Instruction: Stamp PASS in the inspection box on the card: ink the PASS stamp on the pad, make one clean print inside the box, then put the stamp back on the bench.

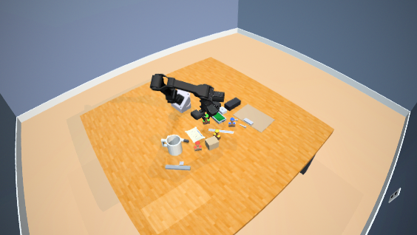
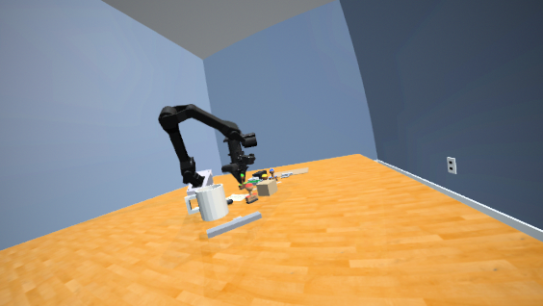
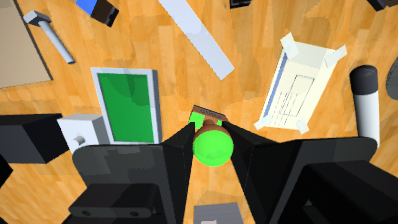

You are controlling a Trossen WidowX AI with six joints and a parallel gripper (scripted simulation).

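Observation:
My gripper (image 3: pixel 208 125) is shut on the green-topped stamp (image 3: pixel 213 148) (image 1: pixel 206 120), its fingers on either side of the handle under the round green knob. The stamp is upright, its brown base at or near the bench; the printing face is hidden. The green ink pad (image 3: pixel 126 107) (image 1: pixel 219 117) lies left of the stamp in the wrist view, in a grey tray. The card (image 3: pixel 298 87) (image 1: pixel 194 134) lies to the right, taped at its corners, with an empty outlined box (image 3: pixel 302 95). No lettering on the stamp can be read.
A white strip (image 3: pixel 200 37) (image 1: pixel 221 131) lies between pad and card. A white mug (image 1: pixel 174 145) (image 2: pixel 212 202), a cardboard block (image 1: pixel 211 142) and red (image 1: pixel 197 146), yellow (image 1: pixel 217 134) and blue (image 1: pixel 232 122) stamps stand around. A black box (image 1: pixel 232 103) and a small white box (image 3: pixel 82 132) are beside the pad.

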